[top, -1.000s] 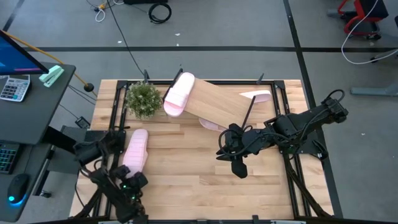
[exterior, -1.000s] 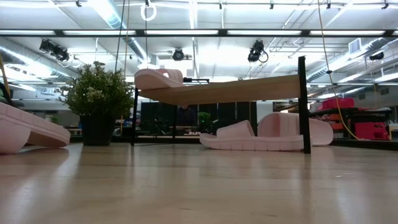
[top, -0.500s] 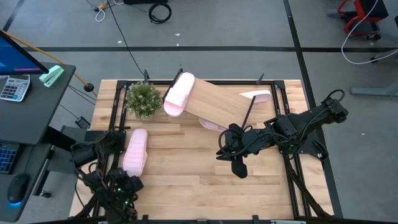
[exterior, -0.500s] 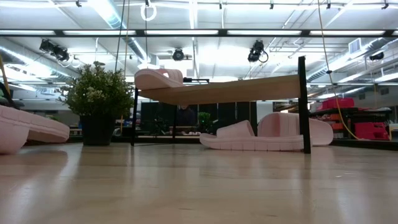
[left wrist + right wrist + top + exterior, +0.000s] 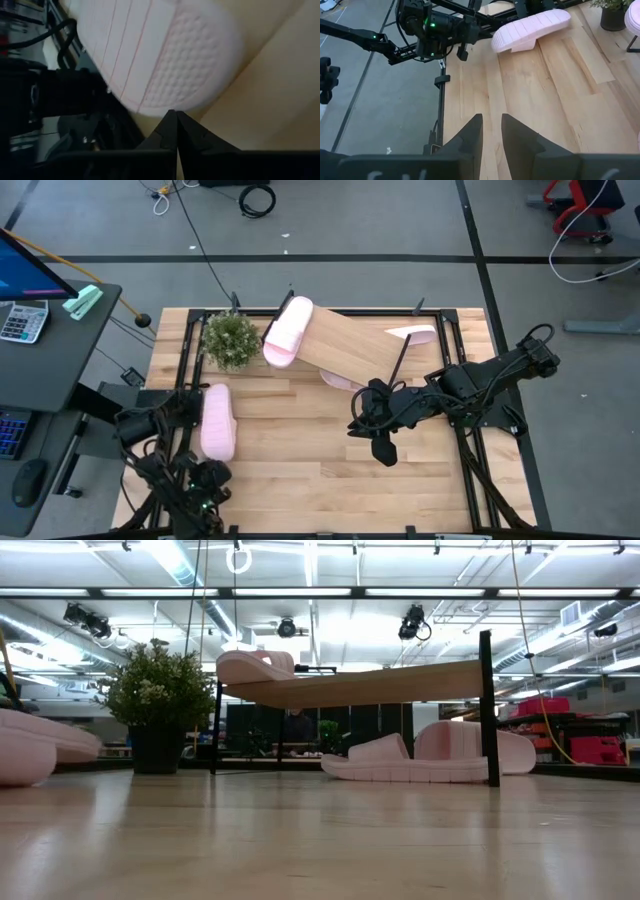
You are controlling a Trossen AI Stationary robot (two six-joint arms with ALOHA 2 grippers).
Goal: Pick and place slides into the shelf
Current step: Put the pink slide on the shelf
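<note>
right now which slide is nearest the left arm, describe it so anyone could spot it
Start at the potted plant in the table's far left corner. Come toward the near edge: a pink slide lies upside down on the tabletop there. It alone sits clear of the shelf; the others are on, under or behind it.

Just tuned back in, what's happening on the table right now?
Slides are being moved onto the shelf. One slide already sits at its upper end. Another slide lies on the table's left side, near the left gripper, which is shut and empty. Two more lie under the shelf. The right gripper hovers mid-table, holding nothing.
</note>
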